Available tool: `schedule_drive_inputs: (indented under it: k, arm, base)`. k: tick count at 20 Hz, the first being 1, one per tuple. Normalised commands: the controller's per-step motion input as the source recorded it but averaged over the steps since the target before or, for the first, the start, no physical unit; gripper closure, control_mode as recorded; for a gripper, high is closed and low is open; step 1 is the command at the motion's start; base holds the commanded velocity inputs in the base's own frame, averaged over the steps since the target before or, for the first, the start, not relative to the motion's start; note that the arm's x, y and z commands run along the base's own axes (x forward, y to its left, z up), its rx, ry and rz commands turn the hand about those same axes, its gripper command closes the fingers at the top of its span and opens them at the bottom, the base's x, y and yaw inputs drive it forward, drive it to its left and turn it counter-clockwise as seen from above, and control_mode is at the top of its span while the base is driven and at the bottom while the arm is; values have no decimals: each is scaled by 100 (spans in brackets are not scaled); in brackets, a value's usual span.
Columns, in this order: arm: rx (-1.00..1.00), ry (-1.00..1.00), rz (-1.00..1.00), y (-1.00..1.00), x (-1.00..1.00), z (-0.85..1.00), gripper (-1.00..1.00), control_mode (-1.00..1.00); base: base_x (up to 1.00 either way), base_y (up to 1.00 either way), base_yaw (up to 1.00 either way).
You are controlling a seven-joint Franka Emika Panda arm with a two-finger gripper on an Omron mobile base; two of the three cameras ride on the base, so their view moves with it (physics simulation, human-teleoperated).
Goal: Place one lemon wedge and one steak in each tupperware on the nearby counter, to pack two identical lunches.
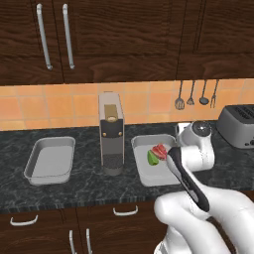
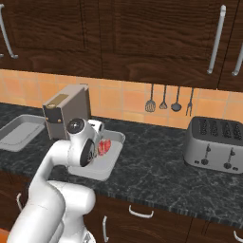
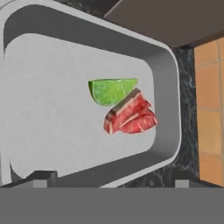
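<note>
On the worktop [image 1: 74,191], the left tray [image 1: 49,159] lies bare. Right of the coffee machine [image 1: 111,133], the second tray [image 3: 168,96] holds a green wedge [image 3: 111,90] touching a steak [image 3: 130,117]. Both are judged light, soft and slippery; a grip across the short width would suit. Above them the tool [image 3: 109,183] is seen spread apart, holding nothing.

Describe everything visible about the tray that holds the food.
The shallow light-grey rectangular tray has rounded corners, a raised rim and a smooth, plastic-looking surface. It lies flat on the black speckled stone counter, just right of the tall grey-brown box appliance. Inside, toward one end, a green citrus wedge and a red marbled steak piece lie touching each other. The open two-finger gripper hangs above it, touching nothing.
</note>
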Motion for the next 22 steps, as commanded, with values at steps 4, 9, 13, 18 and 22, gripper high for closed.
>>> schedule_drive_inputs:
  k: [4,9,13,18,22]
  arm:
    - [2,-38,-13,-2,-91,35,-100,-100]
    - [14,-51,-53,17,-26,37,-100,-100]
    - [33,-47,-59,4,-13,-12,-100,-100]
    - [52,-48,-53,1,-32,-60,-100,-100]
    - [65,-19,-35,12,-100,-41,-100,-100]
  base:
    - [0,0,0]
    - [0,0,0]
    - [0,0,0]
    - [0,0,0]
    - [0,0,0]
